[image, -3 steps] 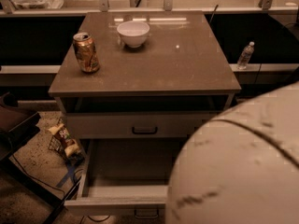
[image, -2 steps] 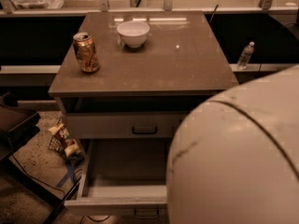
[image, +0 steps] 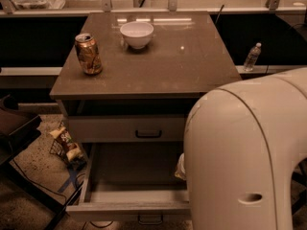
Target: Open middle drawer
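Nearest you, the smooth, rounded cream arm shell (image: 244, 152) has rolled a little further right. The claw is hidden behind it, so you cannot tell its grip. The middle drawer (image: 129, 207) stays pulled well out, with its flat pale-grey front and boxy inside exposed, so the task looks done. Beyond, the glossy brown worktop (image: 192, 75) carries a cylindrical metal can (image: 88, 54) and a round white bowl (image: 136, 34).
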Robot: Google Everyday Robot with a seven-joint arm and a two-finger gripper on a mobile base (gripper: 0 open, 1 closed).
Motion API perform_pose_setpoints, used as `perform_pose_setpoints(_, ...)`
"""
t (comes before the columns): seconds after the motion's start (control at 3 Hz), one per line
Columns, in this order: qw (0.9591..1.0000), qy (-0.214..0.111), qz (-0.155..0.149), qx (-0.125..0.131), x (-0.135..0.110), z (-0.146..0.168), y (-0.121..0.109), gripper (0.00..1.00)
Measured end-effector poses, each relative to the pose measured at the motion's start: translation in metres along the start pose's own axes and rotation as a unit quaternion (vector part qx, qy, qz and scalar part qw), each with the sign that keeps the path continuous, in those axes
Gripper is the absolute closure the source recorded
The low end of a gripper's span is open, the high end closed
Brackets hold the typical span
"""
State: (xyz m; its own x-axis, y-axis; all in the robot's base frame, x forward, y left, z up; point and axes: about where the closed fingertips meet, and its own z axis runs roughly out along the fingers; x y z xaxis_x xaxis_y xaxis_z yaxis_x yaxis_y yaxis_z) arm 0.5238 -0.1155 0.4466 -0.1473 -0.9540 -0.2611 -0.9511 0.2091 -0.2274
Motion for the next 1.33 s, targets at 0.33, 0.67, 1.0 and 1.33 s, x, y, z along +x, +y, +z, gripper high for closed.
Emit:
perform_pose_setpoints(0.33,1.0000,0.000,0.003,-0.003,0.001,0.002,0.002,1.00)
perform_pose_setpoints(0.67,0.9999,0.000,0.011,-0.014,0.008,0.011,0.009,1.00)
perform_pose_setpoints(1.0,0.9987,0.008,0.039,-0.033,0.032,0.015,0.040,1.00)
perform_pose_setpoints(1.33,0.9970,0.015,0.063,-0.043,0.051,0.007,0.073,1.00)
